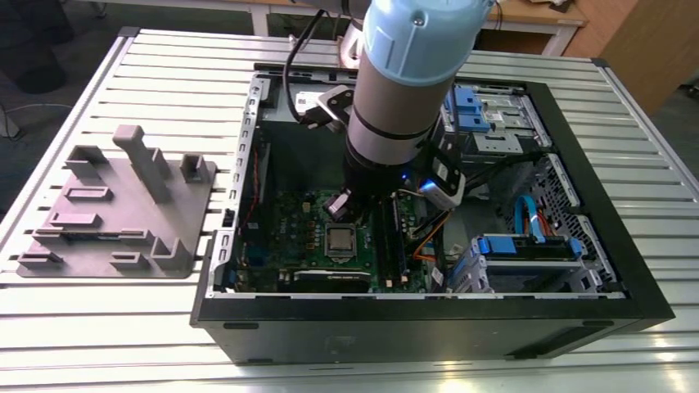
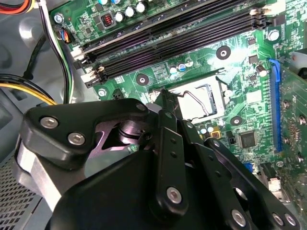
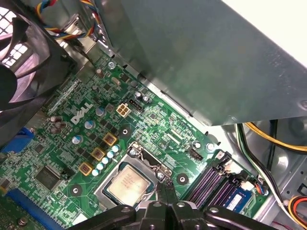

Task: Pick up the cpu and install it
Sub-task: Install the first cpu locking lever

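The cpu point(image 1: 342, 239) is a small silver-grey square lying flat in the socket on the green motherboard point(image 1: 286, 221), inside the open computer case. The first wrist view shows the cpu point(image 3: 127, 184) framed by the metal socket bracket point(image 3: 144, 160). In the second wrist view it shows as a bright square point(image 2: 197, 104). My gripper point(image 3: 164, 186) hangs just above the socket's edge beside the cpu, fingers shut together with nothing between them. The gripper point(image 2: 167, 96) points at the socket's far right corner, and in the exterior view the gripper point(image 1: 339, 206) sits just above the cpu.
A grey moulded tray point(image 1: 110, 205) with upright posts lies on the slatted table at the exterior view's left. Memory slots point(image 2: 168, 43) run beside the socket. A black fan point(image 3: 24, 62), loose cables point(image 3: 268, 139) and blue drive bays point(image 1: 525, 246) crowd the case walls.
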`<state>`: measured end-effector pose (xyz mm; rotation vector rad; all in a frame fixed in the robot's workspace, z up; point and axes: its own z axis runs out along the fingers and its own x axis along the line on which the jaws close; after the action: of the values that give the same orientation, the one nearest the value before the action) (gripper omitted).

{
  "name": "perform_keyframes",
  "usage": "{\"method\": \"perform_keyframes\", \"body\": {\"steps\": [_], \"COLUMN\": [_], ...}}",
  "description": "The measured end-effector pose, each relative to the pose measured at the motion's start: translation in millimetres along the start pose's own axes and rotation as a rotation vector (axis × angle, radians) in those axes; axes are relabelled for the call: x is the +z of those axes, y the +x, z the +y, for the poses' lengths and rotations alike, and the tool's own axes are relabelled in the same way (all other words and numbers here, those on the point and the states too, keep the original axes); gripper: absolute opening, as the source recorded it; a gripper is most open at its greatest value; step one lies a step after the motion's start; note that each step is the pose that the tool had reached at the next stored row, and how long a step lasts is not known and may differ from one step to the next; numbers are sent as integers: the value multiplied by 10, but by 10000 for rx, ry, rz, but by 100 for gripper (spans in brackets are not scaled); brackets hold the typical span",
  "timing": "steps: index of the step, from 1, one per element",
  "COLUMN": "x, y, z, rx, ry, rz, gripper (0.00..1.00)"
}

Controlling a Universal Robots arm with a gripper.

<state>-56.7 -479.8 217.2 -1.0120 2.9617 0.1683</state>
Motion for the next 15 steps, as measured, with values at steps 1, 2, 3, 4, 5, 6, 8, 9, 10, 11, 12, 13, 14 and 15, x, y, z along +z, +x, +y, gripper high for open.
{"method": "perform_keyframes", "body": {"steps": [1, 2, 3, 4, 5, 6, 8, 9, 10, 11, 12, 13, 14, 15], "x": [1, 1, 1, 1, 1, 0, 0, 0, 1, 2, 3, 3, 2, 2], "y": [2, 3, 4, 6, 9, 12, 18, 21, 24, 26, 28, 31, 34, 37], "z": [-1, -2, -3, -5, -8, -12, -20, -24, -28, -30, -34, -37, -41, -45], "rx": [40, 85, 139, 188, 235, 283, 387, 440, 499, 552, 597, 641, 681, 721], "ry": [1, 3, 6, 10, 14, 17, 23, 26, 29, 35, 44, 53, 63, 74], "rz": [-4, -8, -13, -17, -21, -24, -33, -38, -43, -47, -45, -44, -42, -40], "gripper": [11, 11, 11, 11, 11, 11, 11, 11, 11, 11, 11, 11, 11, 11]}}
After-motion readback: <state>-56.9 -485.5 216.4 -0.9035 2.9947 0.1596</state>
